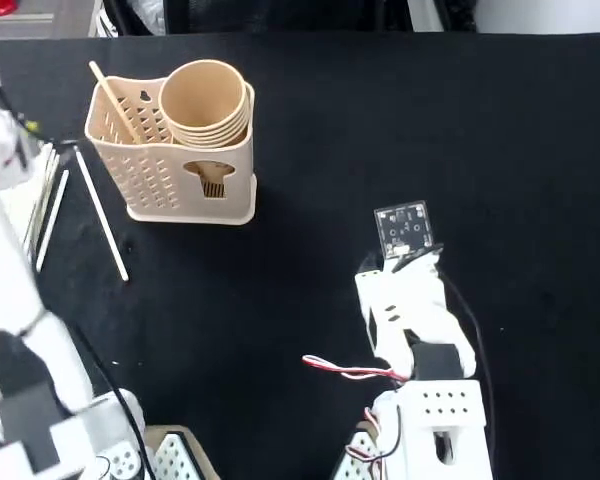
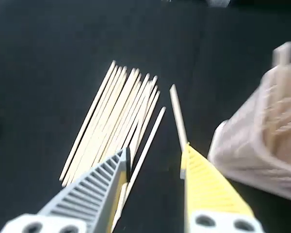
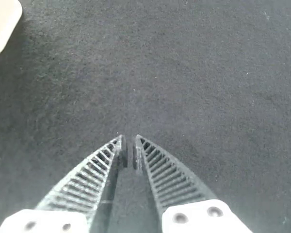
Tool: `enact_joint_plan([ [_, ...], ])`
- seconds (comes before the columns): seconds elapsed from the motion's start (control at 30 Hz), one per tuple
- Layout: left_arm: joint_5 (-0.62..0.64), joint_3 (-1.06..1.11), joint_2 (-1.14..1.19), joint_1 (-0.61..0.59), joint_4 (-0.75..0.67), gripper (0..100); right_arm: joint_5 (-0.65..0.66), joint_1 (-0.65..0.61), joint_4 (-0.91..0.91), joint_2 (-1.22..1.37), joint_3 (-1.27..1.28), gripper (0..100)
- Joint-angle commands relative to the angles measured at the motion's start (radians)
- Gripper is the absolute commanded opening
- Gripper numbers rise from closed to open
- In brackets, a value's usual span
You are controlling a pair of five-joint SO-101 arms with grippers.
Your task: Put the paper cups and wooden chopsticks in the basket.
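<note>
The stacked paper cups (image 1: 205, 100) were found in the basket (image 1: 180, 190) at ten o'clock on the table, the loose wooden chopsticks (image 2: 116, 116) were seen under the left gripper (image 2: 155, 151) with its fingers apart, and the right gripper (image 3: 129, 141) was seen with fingers together.

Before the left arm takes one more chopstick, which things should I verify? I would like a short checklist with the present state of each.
1. Left gripper open: ok, jaws apart above the table.
2. Single chopstick lying in its gap: not ok, the gap is empty.
3. Chopstick pile in the basket: not ok, it lies on the table.
4. Paper cups in the basket: ok, stacked.
5. Right gripper out of the way: ok, shut and empty.
6. Left gripper low enough to grip: cannot tell.
</note>
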Motion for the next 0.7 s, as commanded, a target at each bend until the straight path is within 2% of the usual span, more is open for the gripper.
enact_joint_plan([
  [0.0,-0.097,-0.088,0.133,-0.056,0.038,19,0.008,-0.006,-0.021,-0.015,-0.004,4.3],
  [0.17,-0.178,-0.14,0.316,-0.058,0.031,19,0.008,-0.006,-0.021,-0.015,-0.002,4.3],
  [0.27,-0.278,-0.203,0.427,-0.058,0.031,19,0.008,-0.006,-0.018,-0.015,-0.001,4.3],
  [0.67,-0.262,-0.694,1.002,-0.051,0.038,18,0.029,-0.009,-0.021,-0.015,0.005,4.3],
])
